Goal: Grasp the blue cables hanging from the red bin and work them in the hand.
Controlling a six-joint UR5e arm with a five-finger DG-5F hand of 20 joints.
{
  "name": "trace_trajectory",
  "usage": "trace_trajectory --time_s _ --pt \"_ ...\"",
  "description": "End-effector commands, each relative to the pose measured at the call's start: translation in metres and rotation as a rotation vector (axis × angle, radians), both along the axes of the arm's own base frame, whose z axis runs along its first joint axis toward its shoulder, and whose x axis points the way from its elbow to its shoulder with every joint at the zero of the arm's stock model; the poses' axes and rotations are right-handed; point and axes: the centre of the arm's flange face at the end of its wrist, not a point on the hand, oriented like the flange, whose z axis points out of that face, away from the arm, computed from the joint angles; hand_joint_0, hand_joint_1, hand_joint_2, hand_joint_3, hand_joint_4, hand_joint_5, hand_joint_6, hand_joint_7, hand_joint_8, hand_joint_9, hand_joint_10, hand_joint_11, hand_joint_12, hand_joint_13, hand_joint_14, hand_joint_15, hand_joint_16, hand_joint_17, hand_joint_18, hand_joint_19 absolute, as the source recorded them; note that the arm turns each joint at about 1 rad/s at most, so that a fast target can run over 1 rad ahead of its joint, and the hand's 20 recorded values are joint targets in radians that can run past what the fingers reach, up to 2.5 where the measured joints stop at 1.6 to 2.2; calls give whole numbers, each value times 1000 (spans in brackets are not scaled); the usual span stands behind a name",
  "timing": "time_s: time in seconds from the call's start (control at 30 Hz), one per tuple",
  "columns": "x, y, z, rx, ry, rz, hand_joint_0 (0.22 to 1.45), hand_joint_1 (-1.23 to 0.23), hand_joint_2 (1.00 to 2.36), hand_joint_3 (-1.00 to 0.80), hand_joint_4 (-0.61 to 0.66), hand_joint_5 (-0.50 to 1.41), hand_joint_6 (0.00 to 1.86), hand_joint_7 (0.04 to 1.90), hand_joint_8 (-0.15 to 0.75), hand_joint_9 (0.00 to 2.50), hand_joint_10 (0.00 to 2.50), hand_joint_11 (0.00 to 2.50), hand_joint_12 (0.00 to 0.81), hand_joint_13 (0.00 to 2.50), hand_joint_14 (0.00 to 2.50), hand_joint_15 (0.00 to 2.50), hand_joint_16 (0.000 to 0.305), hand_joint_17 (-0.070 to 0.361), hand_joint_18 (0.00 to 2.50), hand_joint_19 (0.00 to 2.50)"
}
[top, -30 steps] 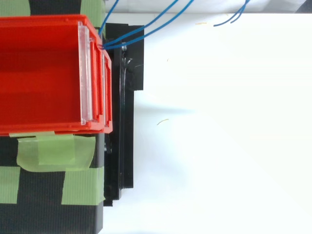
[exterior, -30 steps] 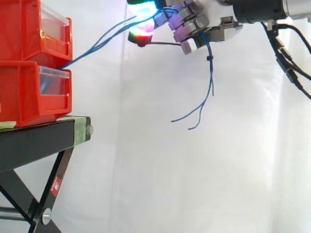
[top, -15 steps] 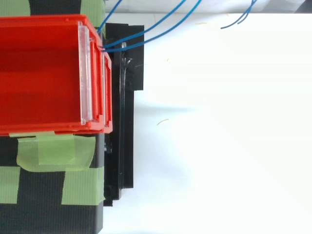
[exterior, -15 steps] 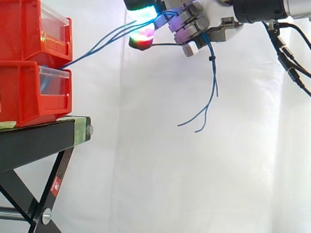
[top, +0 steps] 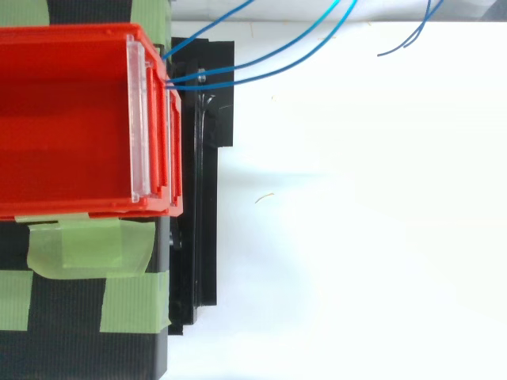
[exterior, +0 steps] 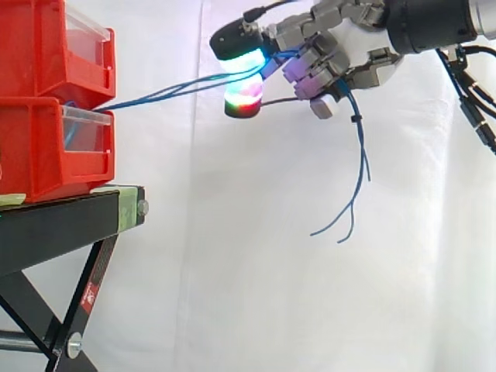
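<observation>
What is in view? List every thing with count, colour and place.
red bins: two, red with clear front panels, stacked on the stand at the left.
blue cables: a few strands, blue, running from the lower bin's front across to the hand, loose ends dangling below it.
stand: one, black, under the bins.
tape: several strips, green, on the stand's top.
curtain: one, white, behind everything.
arm: one, black and grey, entering at upper right.
hand: one, grey, fingers curled round the cables, tips glowing green and red.

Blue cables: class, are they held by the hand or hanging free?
Held: the hand curls round the blue cables, which run from the red bin; ends dangle below.
</observation>
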Motion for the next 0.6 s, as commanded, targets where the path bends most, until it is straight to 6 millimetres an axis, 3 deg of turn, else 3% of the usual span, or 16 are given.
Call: trace_trajectory --time_s 0.0,0.57 --pt "-6 0 -5 -3 63 2 887 -631 1522 228 301 498 185 1344 430 1603 2500 2500 727 1909 2500 1975 224 168 2202 725" --pt "-8 0 -6 -7 79 1 896 -634 1493 246 300 493 194 1345 430 1603 2500 2500 727 1909 2500 1975 224 168 2202 725"
